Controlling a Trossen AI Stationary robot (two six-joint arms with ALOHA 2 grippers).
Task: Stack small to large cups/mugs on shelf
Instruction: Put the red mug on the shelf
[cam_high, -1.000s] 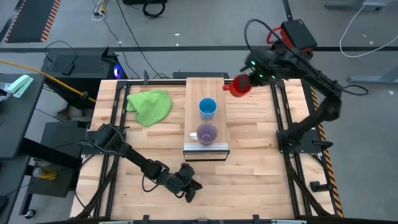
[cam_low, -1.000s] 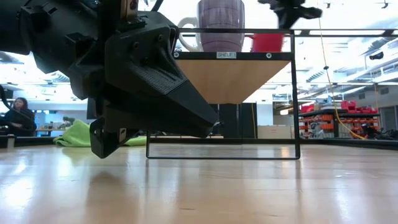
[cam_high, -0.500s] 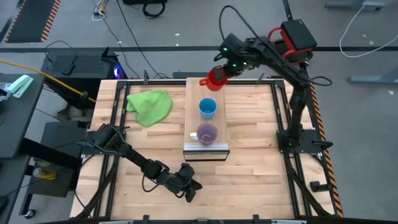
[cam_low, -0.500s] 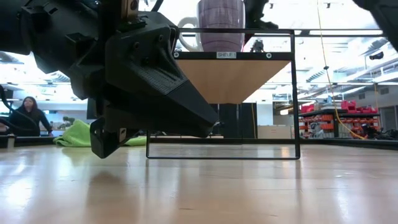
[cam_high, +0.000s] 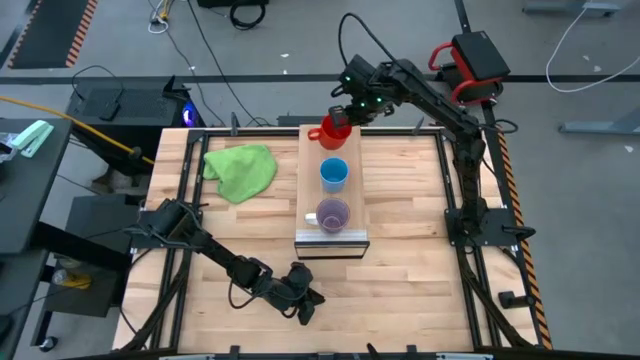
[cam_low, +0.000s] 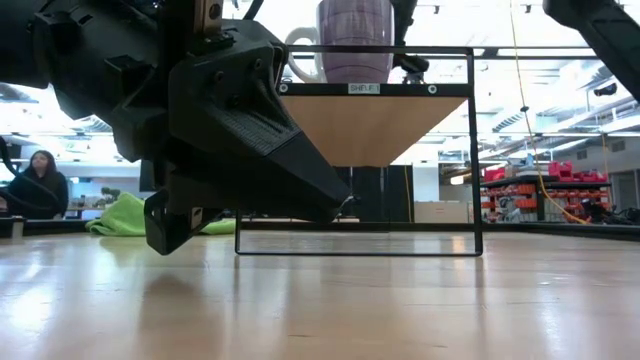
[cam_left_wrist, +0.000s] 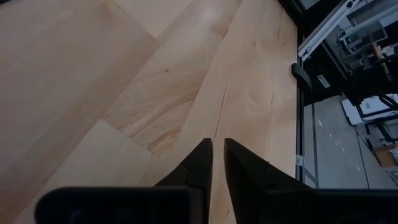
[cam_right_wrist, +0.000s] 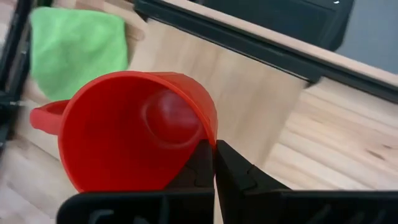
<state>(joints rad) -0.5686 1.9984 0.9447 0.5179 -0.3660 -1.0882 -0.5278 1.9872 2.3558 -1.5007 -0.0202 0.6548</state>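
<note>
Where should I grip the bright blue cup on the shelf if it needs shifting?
Pinch the bright blue plastic cup by its rim wall, coming straight down from above: it stands upright with its mouth open, and no handle shows. Put one finger inside and one outside, on a side facing across the long light-wood shelf, since the translucent purple cup and the red handled mug in the right gripper flank it lengthwise.

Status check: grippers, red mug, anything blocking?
Right gripper shut on red mug, over shelf's far end. Left gripper shut, parked. Blue cup adjacent.
</note>
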